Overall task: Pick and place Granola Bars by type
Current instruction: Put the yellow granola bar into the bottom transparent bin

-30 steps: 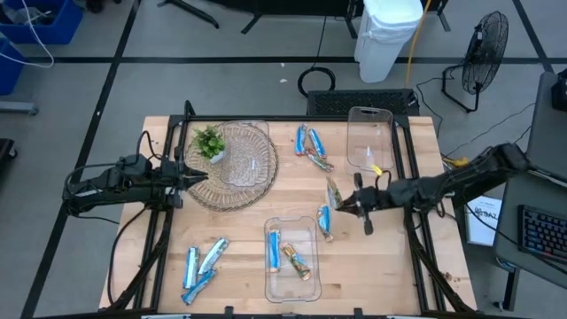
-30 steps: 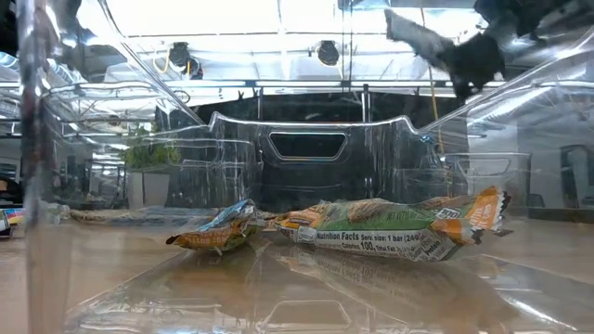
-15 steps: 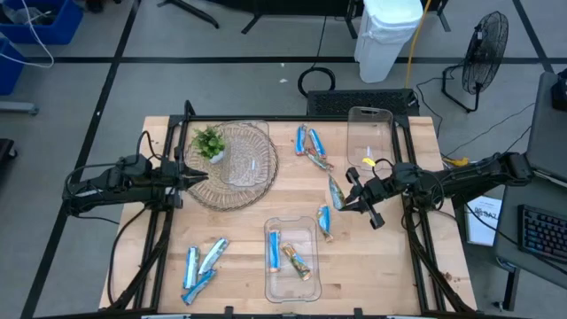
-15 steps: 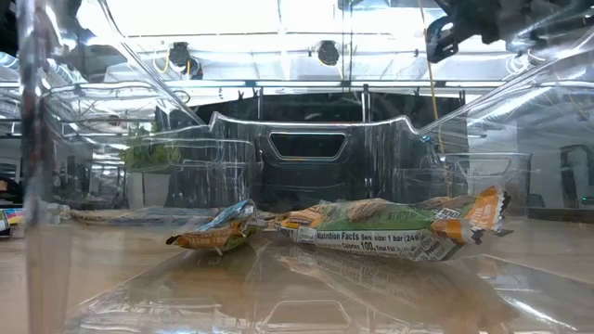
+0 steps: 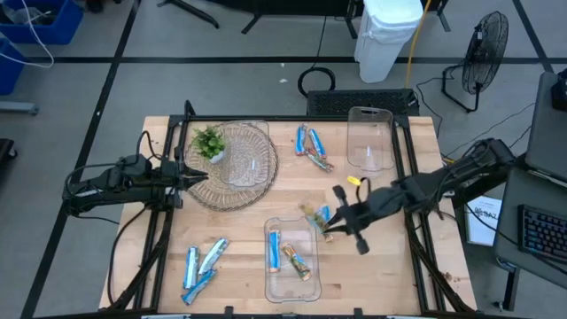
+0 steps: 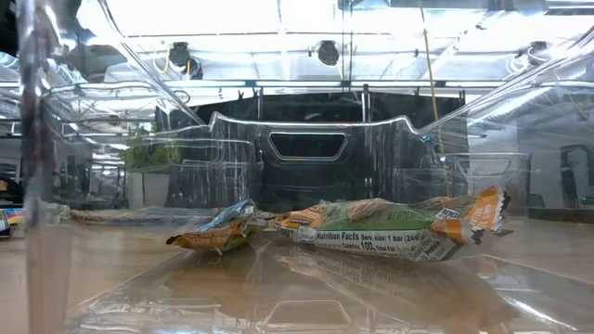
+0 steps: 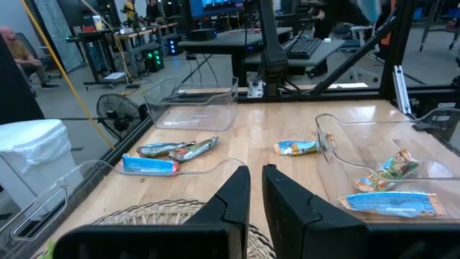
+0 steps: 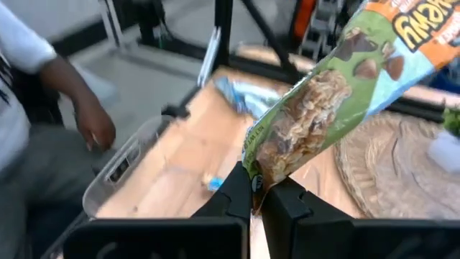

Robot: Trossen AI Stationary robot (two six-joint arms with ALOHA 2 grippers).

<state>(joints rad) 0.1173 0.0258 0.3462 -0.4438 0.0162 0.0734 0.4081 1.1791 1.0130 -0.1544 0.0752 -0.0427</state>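
Observation:
My right gripper point(image 5: 330, 226) hovers by the far right corner of the near clear tray point(image 5: 270, 282) and is shut on a green-and-orange granola bar point(image 5: 314, 215), which fills the right wrist view point(image 8: 323, 101). The tray holds a blue bar point(image 5: 275, 251) and a tan bar point(image 5: 299, 264); the low view shows a long green-orange bar point(image 6: 390, 227) and a smaller one point(image 6: 218, 234) lying flat on the tray floor. More bars lie flat on the table at the far middle point(image 5: 310, 146) and near left point(image 5: 202, 266). My left gripper point(image 5: 197, 175) waits slightly open at the wicker basket's left rim. My right gripper pinches the green-and-orange bar by one end of its wrapper point(image 8: 262, 169) between the two fingers. The bar is lifted clear of the table and sticks out beyond the fingertips, toward the table's left.
The wicker basket point(image 5: 266, 168) with a small green plant point(image 5: 209, 142) sits far left. A second clear tray point(image 5: 370, 137) stands at the far right. A blue bar point(image 5: 324, 213) lies just beside the right gripper. A person point(image 8: 43, 108) stands beyond the table.
My right gripper has moved toward the near edge and leftward, from the table's right middle to the near tray's far right corner. The green-and-orange bar has travelled with it, still lifted clear.

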